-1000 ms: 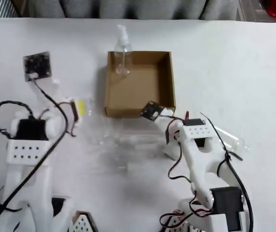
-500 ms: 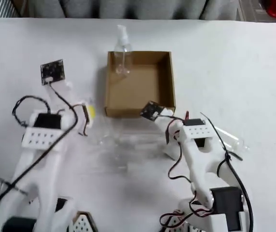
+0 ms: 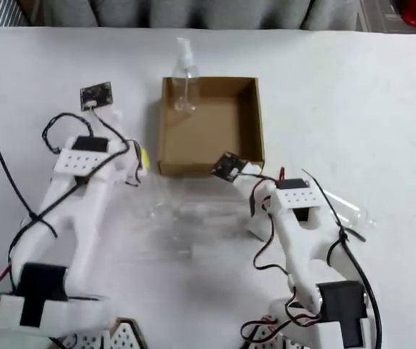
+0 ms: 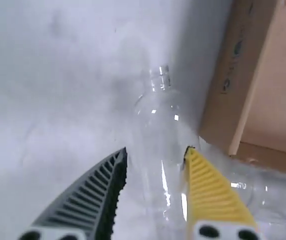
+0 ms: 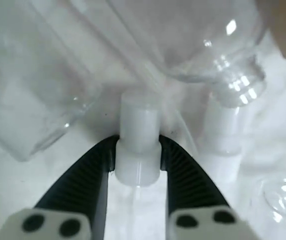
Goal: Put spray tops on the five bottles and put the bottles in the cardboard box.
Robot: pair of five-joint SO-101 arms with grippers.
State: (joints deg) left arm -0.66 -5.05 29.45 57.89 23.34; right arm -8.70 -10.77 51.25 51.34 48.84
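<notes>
An open cardboard box [image 3: 209, 123] sits mid-table, and one bottle with a spray top [image 3: 185, 76] stands at its far left corner. Several clear uncapped bottles [image 3: 182, 214] lie on the table in front of the box. My left gripper [image 4: 155, 152] is open, its grey and yellow fingers either side of one lying clear bottle [image 4: 160, 120] beside the box wall [image 4: 243, 85]. In the high view this gripper [image 3: 141, 163] is at the box's near left corner. My right gripper [image 5: 138, 142] is shut on a white spray top [image 5: 138, 125] among the bottles.
Another clear bottle [image 3: 346, 211] lies to the right of the right arm. A second white spray top [image 5: 223, 130] rests below a bottle neck [image 5: 235, 82] beside the held one. Bare white table stretches to the far left and far right.
The left arm has swung right and forward, bringing its gripper from the open table to the bottle at the box's near left corner. The right arm has kept still.
</notes>
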